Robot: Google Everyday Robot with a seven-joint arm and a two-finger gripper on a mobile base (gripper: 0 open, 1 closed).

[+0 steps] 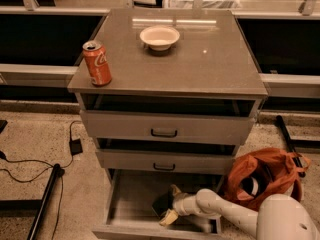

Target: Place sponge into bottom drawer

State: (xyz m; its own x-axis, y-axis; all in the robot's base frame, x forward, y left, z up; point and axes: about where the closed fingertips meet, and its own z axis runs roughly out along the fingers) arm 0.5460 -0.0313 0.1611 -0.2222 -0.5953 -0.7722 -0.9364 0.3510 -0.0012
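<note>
Speckled pale floor [40, 139], grey cabinet [200, 69], dark recessed bays [40, 39] behind, black adapter [76, 146] on floor, warm light

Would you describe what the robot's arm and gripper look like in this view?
The arm is smooth white: rounded tubular links joined at a bulbous joint, widening into a large domed casing at bottom right. No cables or markings show on it. The gripper, inside the bottom drawer at the sponge, has two slim pale yellowish fingers.
</note>
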